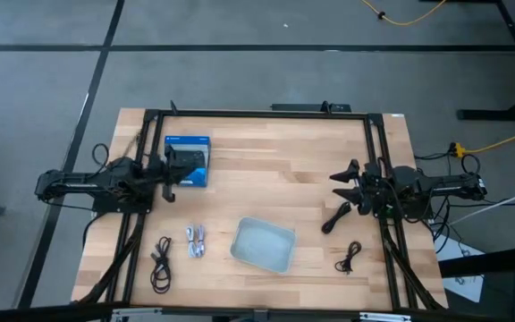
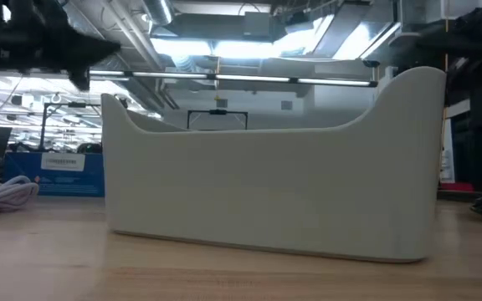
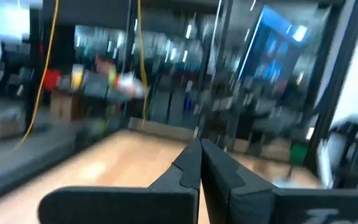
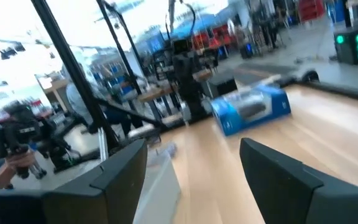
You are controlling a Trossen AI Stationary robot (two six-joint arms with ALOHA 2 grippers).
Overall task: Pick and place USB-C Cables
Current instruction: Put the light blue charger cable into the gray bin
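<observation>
Four coiled USB-C cables lie on the wooden table in its near half. One black cable (image 1: pixel 161 263) is at the near left. The pale silvery-white cable (image 1: pixel 196 241) (image 2: pixel 2 194) lies beside it. The other two black cables are at the right. The grey tray (image 1: pixel 263 244) (image 2: pixel 274 171) stands between them. My left gripper (image 1: pixel 170 173) (image 3: pixel 200 163) hovers shut above the blue box. My right gripper (image 1: pixel 345 177) (image 4: pixel 194 165) hovers open over the table's right part. Neither touches anything.
A blue game-controller box (image 1: pixel 188 161) (image 4: pixel 253 109) (image 2: pixel 57 171) sits on the far left of the table, under the left gripper. A black frame (image 1: pixel 257 114) runs round the table's far and side edges. Bare wood lies in the middle.
</observation>
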